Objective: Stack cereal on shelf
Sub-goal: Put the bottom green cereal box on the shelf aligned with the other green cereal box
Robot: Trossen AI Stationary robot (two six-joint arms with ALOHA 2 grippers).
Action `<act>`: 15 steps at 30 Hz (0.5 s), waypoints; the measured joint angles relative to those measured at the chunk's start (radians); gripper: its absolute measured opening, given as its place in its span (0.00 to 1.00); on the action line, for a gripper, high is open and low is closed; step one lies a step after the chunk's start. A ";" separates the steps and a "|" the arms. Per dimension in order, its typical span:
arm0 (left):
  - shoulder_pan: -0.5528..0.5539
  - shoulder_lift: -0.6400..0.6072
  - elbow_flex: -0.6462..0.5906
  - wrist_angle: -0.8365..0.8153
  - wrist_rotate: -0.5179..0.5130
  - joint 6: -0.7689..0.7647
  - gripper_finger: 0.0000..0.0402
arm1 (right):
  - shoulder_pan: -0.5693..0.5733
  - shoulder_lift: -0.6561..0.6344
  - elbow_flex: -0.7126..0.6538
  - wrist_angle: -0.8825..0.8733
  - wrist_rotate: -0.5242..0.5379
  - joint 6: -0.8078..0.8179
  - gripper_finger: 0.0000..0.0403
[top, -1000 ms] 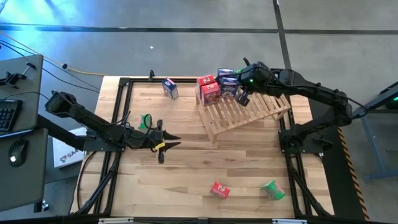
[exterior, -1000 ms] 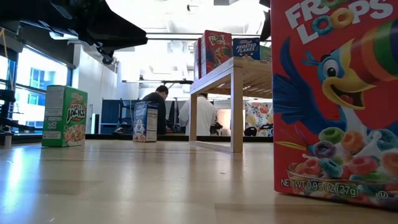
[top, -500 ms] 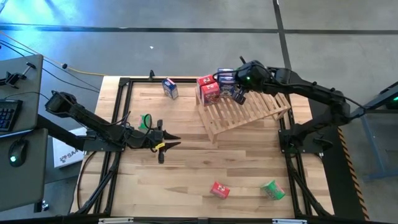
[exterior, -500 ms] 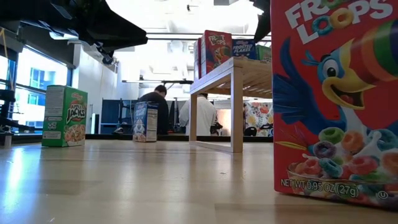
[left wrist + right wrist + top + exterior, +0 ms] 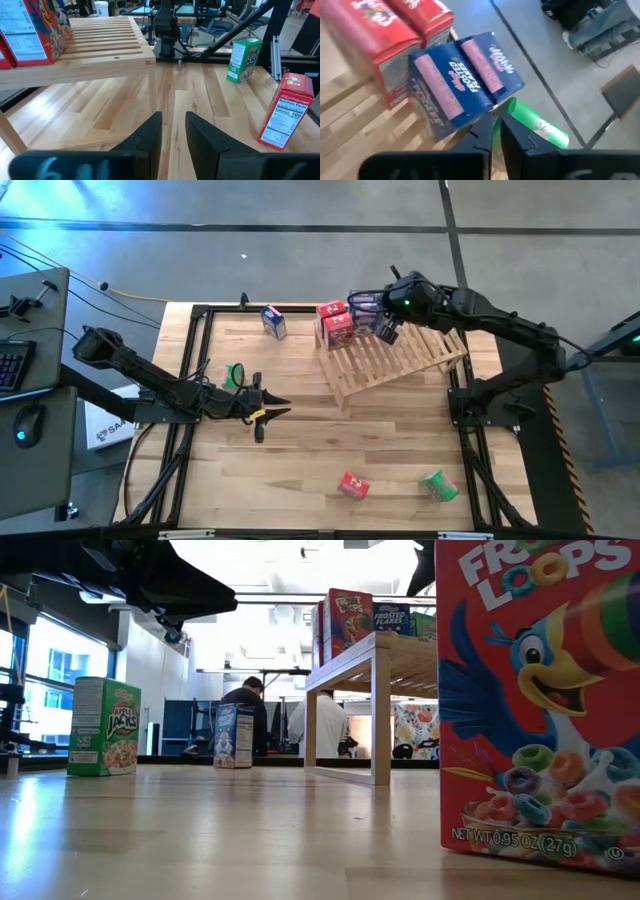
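**Setting: robotics laboratory in an open-plan workspace**

The wooden plank table (image 5: 300, 430) sits inside a black metal frame (image 5: 200, 310) on a grey concrete floor (image 5: 300, 260), with cables (image 5: 110, 288) trailing across it. A desk (image 5: 30, 380) beside the rig carries a keyboard (image 5: 12, 365) and mouse (image 5: 28, 420). Beyond the table, the low view shows large windows (image 5: 60, 670), bright ceiling lighting and two people (image 5: 245, 715) standing among workstations.
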 joint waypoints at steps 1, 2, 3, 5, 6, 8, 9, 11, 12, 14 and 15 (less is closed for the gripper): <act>0.000 0.000 0.000 -0.003 0.000 -0.014 0.19 | 0.007 -0.005 0.001 -0.010 -0.009 0.001 0.03; 0.000 0.000 0.000 -0.007 0.000 -0.025 0.19 | 0.017 -0.011 0.005 -0.024 -0.017 0.004 0.03; 0.002 0.000 0.000 -0.010 0.000 -0.033 0.19 | 0.032 -0.018 0.009 -0.035 -0.025 0.007 0.03; 0.010 0.008 0.000 0.000 0.009 -0.045 0.19 | 0.071 -0.032 0.010 -0.072 -0.032 0.026 0.03; 0.015 0.011 0.000 0.002 0.018 -0.048 0.19 | 0.095 -0.040 0.010 -0.099 -0.033 0.041 0.03; 0.032 0.021 0.000 0.030 0.049 -0.023 0.19 | 0.153 -0.049 0.009 -0.157 -0.033 0.091 0.03; 0.040 0.029 0.000 0.051 0.062 -0.006 0.19 | 0.188 -0.057 0.005 -0.179 -0.030 0.125 0.03; 0.056 0.045 0.000 0.081 0.067 0.005 0.19 | 0.263 -0.067 -0.017 -0.202 -0.019 0.189 0.03; 0.062 0.051 0.000 0.094 0.068 0.006 0.19 | 0.305 -0.073 -0.039 -0.203 -0.012 0.220 0.03; 0.072 0.066 0.000 0.117 0.068 0.016 0.19 | 0.388 -0.084 -0.103 -0.193 0.014 0.284 0.03; 0.074 0.069 0.000 0.116 0.067 0.024 0.19 | 0.428 -0.094 -0.148 -0.176 0.028 0.313 0.03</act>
